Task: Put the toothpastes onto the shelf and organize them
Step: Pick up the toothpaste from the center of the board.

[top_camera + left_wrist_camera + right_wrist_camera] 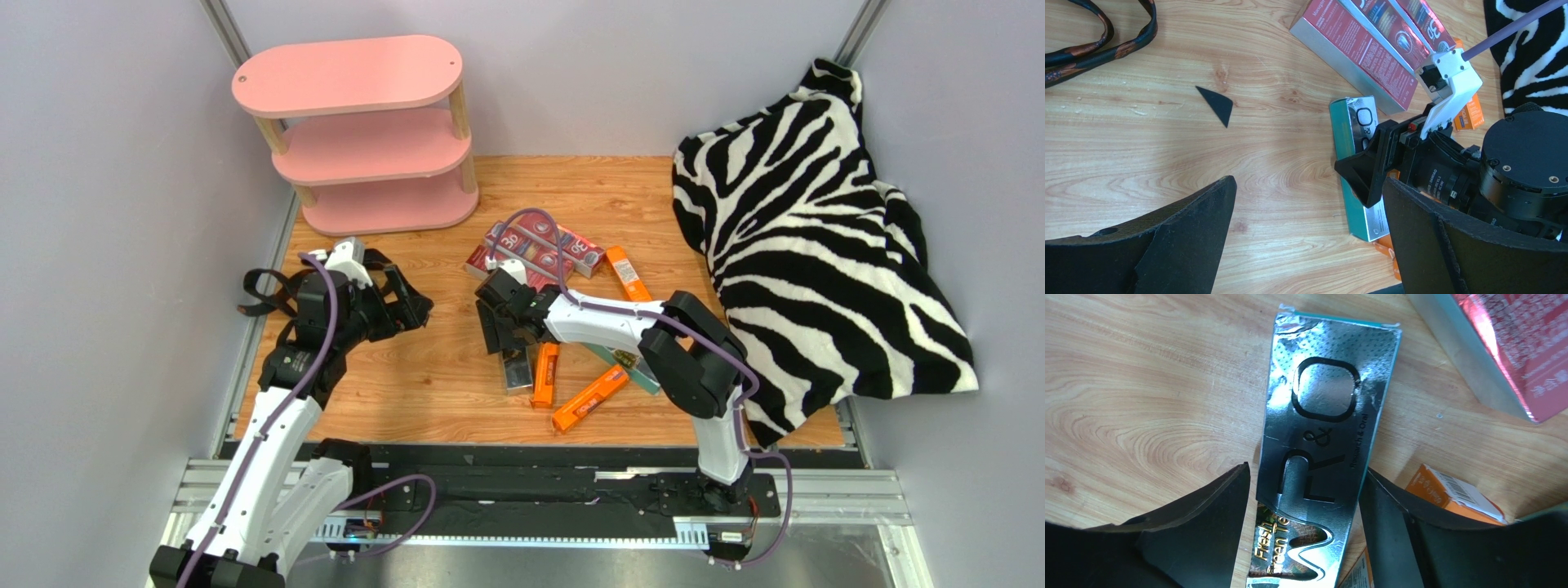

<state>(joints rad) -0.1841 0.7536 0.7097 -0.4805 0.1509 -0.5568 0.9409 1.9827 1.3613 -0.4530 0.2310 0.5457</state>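
The toothpastes lie in a loose heap mid-table: dark red cartons (540, 245), orange ones (589, 398) and a silver-grey carton (516, 369). My right gripper (505, 337) is down over that silver-grey carton (1321, 404). In the right wrist view the right gripper (1306, 478) has a finger by each long edge, closing on the carton, which lies flat on the wood. My left gripper (399, 300) hovers to the left, and the left gripper (1309, 196) stands wide open over bare wood. The pink shelf (356, 135) stands at the back left with nothing on its boards.
A zebra-print cloth (822, 233) is heaped along the right side. A black strap (264, 294) lies by the left wall. A small black triangular scrap (1217, 104) lies on the wood. An orange carton (1450, 490) and a red one (1511, 355) lie close to my right fingers.
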